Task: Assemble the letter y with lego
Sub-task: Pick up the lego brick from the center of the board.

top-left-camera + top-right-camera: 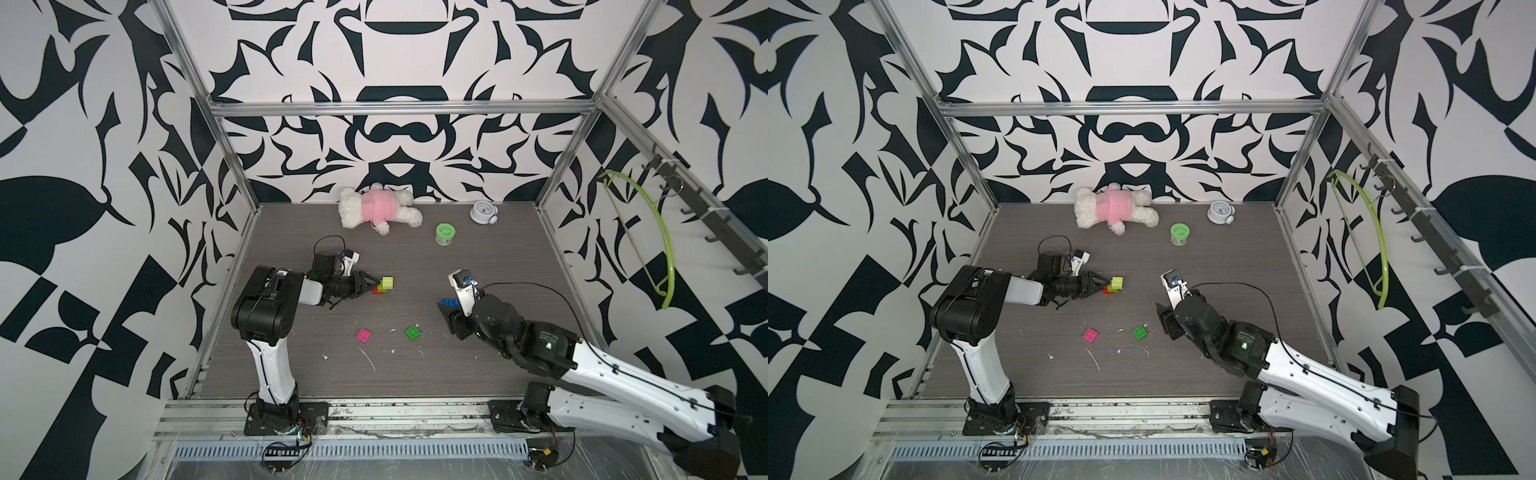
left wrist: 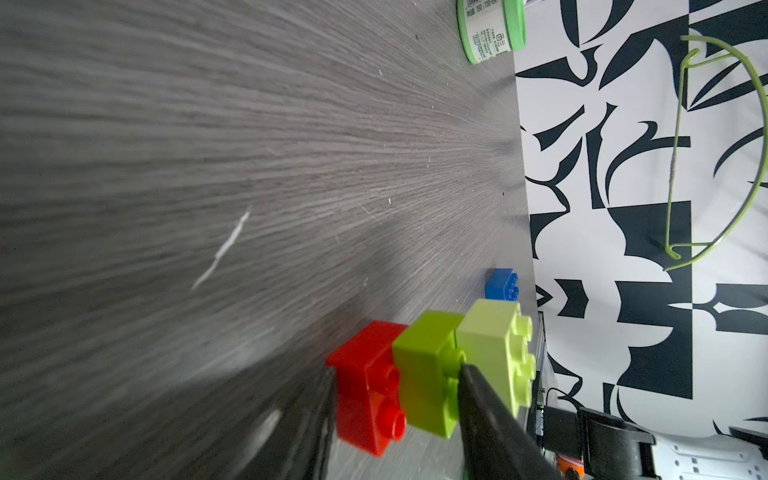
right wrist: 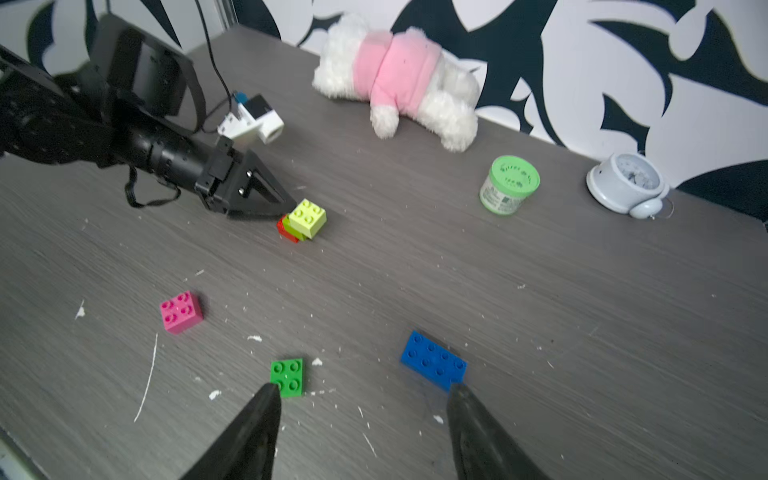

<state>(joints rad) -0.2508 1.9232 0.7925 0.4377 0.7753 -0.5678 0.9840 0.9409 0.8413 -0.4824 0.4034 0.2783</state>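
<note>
L gripper (image 2: 395, 374) is clamped on the 3-brick stack (image 3: 303, 222). One finger sits on the red brick (image 2: 365, 399), the other in the step btw lime brick (image 2: 428, 374) & pale yellow-green brick (image 2: 490, 345). Only the L wrist view shows that grip clearly; both top views show mostly the pale top. Can't tell if red touches the table (image 1: 415, 374).

R gripper (image 3: 362, 390) has its jaws wide apart w/ nothing btw them, high over the table near green brick (image 3: 287, 377) & blue brick (image 3: 434, 360). R wrist view shows blue whole. Pink brick (image 3: 181, 311) lies loose nearby.

There's free table round the stack. Jar (image 3: 509, 185), plush toy (image 3: 399, 79) & clock (image 3: 625, 183) sit well apart by the far edge.

L forearm is low & level. R arm reaches in from the front-right, wrist pitched down.
</note>
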